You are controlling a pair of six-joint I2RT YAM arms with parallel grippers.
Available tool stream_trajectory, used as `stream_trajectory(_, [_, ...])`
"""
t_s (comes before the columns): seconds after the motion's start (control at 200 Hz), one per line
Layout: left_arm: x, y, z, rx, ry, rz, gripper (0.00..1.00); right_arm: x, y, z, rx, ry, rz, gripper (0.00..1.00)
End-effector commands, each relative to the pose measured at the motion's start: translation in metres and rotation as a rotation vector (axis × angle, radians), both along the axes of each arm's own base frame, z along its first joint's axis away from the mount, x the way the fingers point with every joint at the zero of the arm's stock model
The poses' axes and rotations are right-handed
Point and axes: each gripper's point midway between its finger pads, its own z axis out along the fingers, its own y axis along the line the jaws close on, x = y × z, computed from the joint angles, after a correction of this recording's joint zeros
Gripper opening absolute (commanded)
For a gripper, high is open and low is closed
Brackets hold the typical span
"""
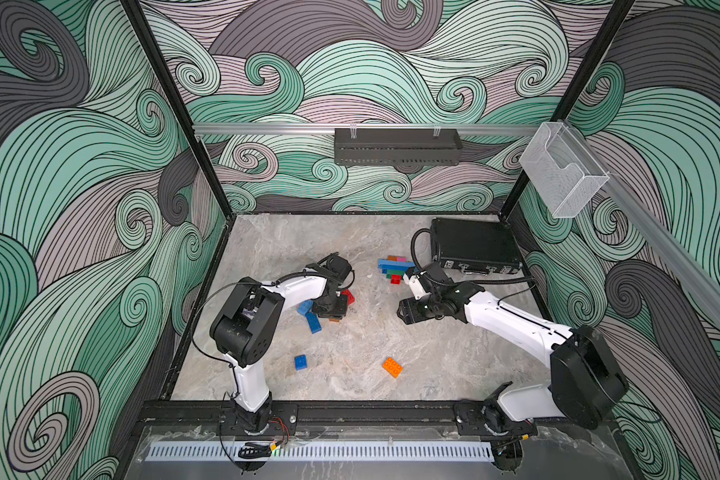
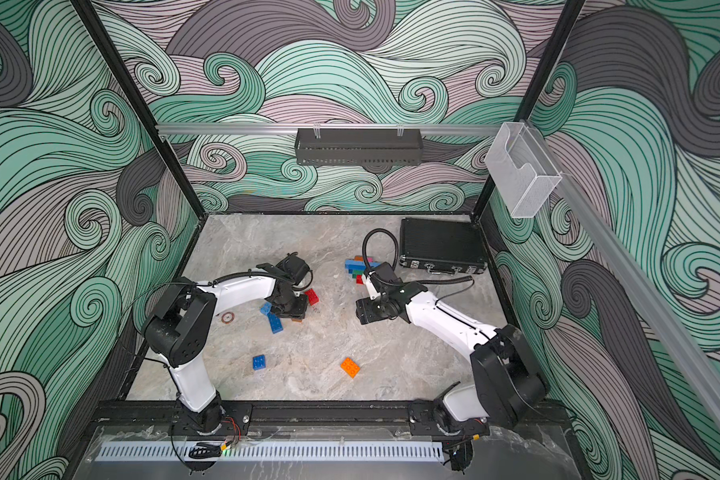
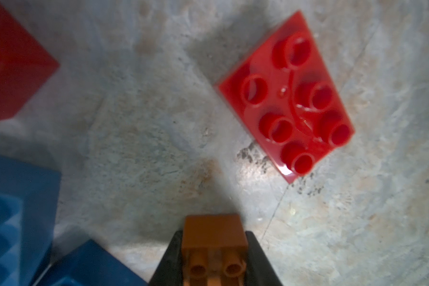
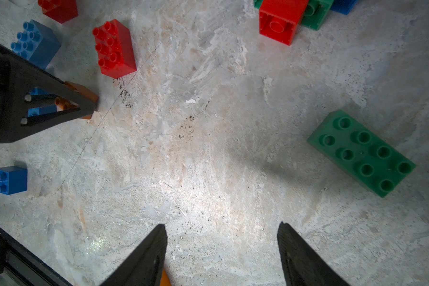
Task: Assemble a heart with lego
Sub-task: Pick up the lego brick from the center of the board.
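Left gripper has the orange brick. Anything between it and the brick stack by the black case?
Yes: the red six-stud brick lies on the table beside the left gripper and its orange brick, toward the brick stack. Beyond it the table is bare; the open right gripper hovers nearby.

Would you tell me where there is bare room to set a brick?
Bare: the far-left corner of the table; the middle between left gripper and right gripper. Crowded: around the left gripper; around the brick stack.

Glossy red plastic brick [image 3: 285, 99], duller green plastic brick [image 4: 360, 153], mottled stone-look tabletop [image 4: 208, 161], matt black jaws
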Motion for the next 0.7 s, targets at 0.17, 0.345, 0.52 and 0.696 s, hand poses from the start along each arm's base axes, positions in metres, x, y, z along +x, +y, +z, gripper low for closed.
stream_trajectory(0.17, [-0.02, 0.0, 0.015, 0.036, 0.032, 0.096, 0.26, -0.002, 0.003, 0.004, 0.025, 0.001, 0.023, 0.73])
stream_trajectory(0.345, [-0.035, -0.013, 0.018, 0.011, 0.052, 0.169, 0.26, -0.007, 0.002, 0.009, 0.034, -0.007, 0.034, 0.73])
stream_trajectory(0.52, [-0.054, -0.027, 0.017, -0.004, 0.077, 0.21, 0.26, -0.014, -0.002, 0.013, 0.041, -0.02, 0.041, 0.73])
stream_trajectory(0.696, [-0.062, -0.039, 0.015, 0.019, 0.056, 0.214, 0.26, -0.019, -0.006, 0.017, 0.051, -0.037, 0.042, 0.73])
